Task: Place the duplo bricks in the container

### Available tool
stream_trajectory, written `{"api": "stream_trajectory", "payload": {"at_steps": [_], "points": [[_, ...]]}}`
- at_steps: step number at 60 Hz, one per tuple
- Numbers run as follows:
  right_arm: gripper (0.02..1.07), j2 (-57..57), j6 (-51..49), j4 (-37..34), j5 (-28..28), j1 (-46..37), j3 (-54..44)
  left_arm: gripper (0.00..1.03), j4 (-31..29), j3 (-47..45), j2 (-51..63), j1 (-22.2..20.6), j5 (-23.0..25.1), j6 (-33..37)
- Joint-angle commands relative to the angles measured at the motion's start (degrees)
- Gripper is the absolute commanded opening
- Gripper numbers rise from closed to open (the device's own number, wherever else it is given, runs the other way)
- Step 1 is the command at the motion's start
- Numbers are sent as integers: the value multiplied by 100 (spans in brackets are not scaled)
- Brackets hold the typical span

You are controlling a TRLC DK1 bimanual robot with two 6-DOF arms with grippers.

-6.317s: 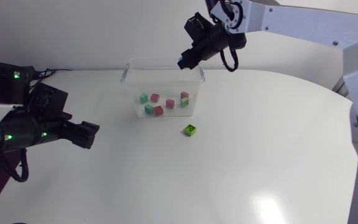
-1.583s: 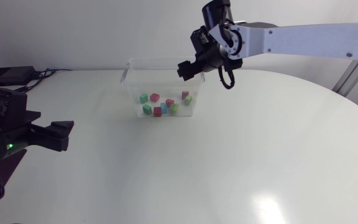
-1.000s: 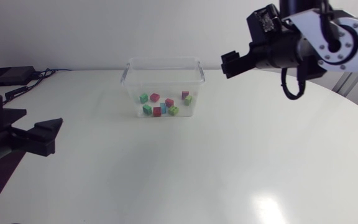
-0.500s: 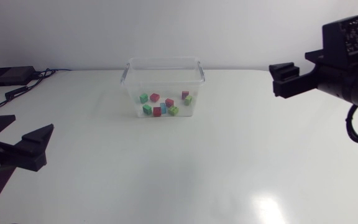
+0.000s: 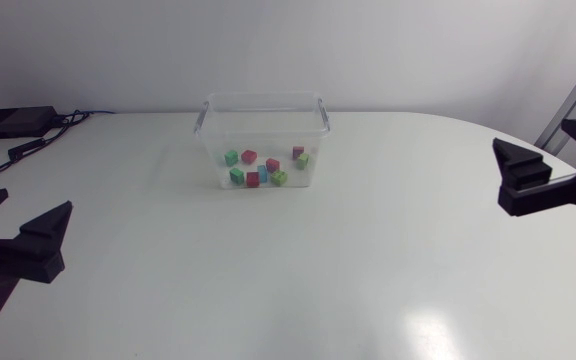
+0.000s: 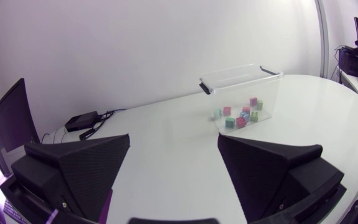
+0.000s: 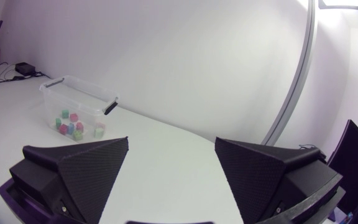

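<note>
Left pincer agape, right pincer agape, bricks in container, black box apart

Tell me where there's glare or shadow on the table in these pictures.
Head view: one bright glare patch on the table toward its near edge, right of centre; the container casts barely any shadow. Left and right wrist views: no distinct glare spot, light even.

Clear container upright on table, coloured duplo bricks inside
</note>
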Motion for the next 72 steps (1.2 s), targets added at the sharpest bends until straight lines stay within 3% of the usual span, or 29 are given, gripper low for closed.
{"api": "stream_trajectory", "payload": {"at_steps": [1, 10, 21, 26, 66, 72], "points": [[102, -315, -78, -104, 53, -153, -242, 99, 70, -216, -118, 61, -13, 126], [102, -1023, -441, -4, 23, -166, -680, 99, 94, -336, -280, 63, -10, 438], [96, -1395, -50, 237, -285, -428, -1229, 99, 538, -780, -513, 188, 167, 121], [102, -1585, 151, 361, -442, -562, -1510, 99, 765, -1008, -632, 252, 258, -42], [102, -2927, 1566, 1233, -1552, -1507, -3492, 99, 2369, -2612, -1474, 703, 898, -1189], [102, -2952, 1592, 1249, -1573, -1525, -3529, 99, 2399, -2641, -1490, 711, 910, -1210]]}}
